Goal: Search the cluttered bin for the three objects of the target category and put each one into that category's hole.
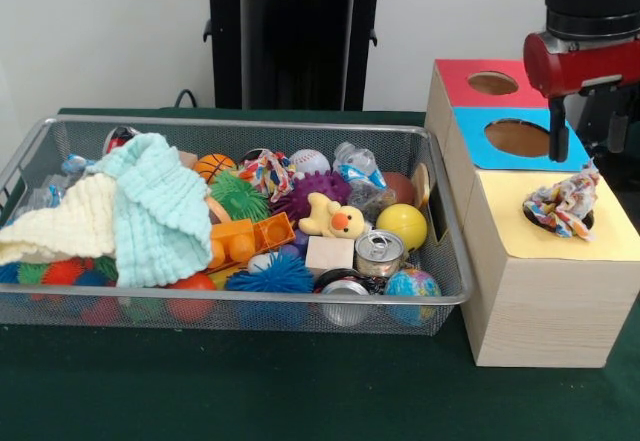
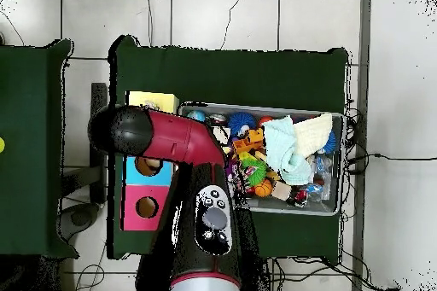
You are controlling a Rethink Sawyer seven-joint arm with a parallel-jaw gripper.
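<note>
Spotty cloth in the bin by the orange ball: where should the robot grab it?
Pinch the spotty cloth by its raised top ruffles, coming straight down. It lies on the pile, crowded by the orange ball, white ball and green spiky ball, so its sides look blocked.

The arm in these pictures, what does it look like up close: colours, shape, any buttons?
The arm is glossy red with rounded black joints. Seen from above, its black lower section carries a grey oval panel with small buttons. In the front view a red block sits under a black cylinder, and a thin black pincer hangs below.
</note>
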